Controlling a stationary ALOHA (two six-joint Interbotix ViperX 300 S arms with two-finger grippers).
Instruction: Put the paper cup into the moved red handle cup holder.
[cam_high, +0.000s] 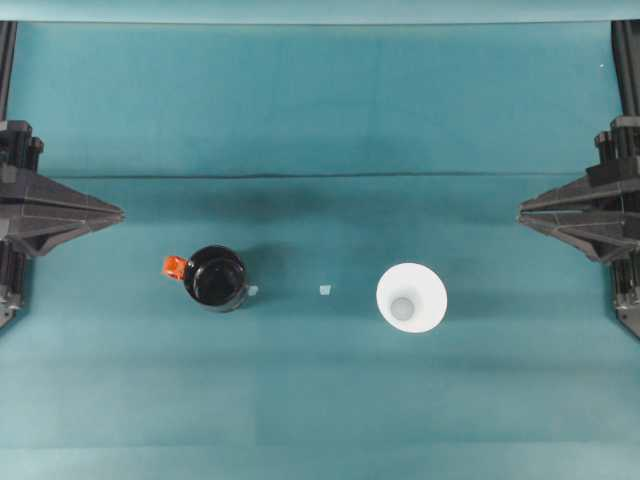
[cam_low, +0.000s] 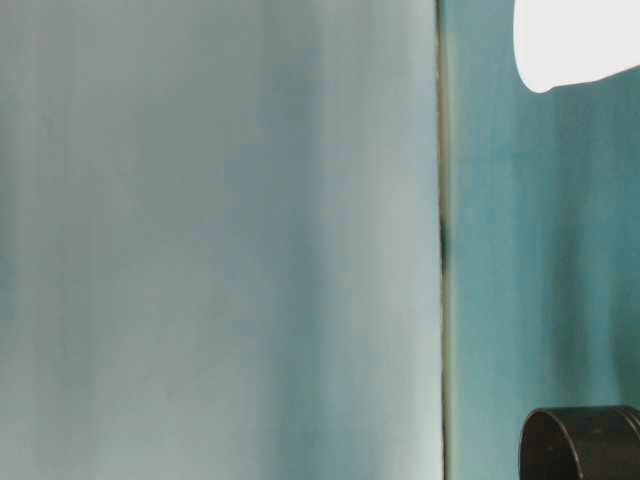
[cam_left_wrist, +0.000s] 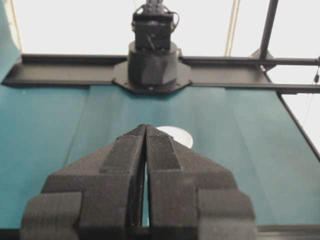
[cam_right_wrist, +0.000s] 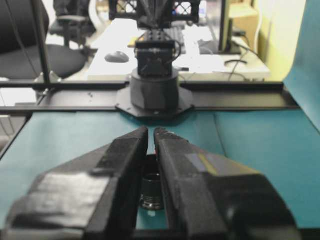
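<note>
The white paper cup (cam_high: 411, 297) stands upright, mouth up, right of the table's middle. The black cup holder (cam_high: 215, 278) sits left of middle, its red handle (cam_high: 176, 266) pointing left. My left gripper (cam_high: 118, 213) hovers at the left edge, shut and holding nothing, well apart from the holder. At the right edge my right gripper (cam_high: 522, 212) is slightly open, holding nothing, up and right of the cup. In the left wrist view the cup's rim (cam_left_wrist: 176, 134) peeks past the shut fingertips (cam_left_wrist: 146, 129). Below the right fingertips (cam_right_wrist: 151, 131) the holder (cam_right_wrist: 151, 189) shows.
A small pale scrap (cam_high: 324, 290) lies between holder and cup, and another (cam_high: 253, 291) sits beside the holder. The teal cloth has a fold line (cam_high: 320, 176) across the table behind both objects. Black frame rails (cam_high: 627, 60) run along the far side edges.
</note>
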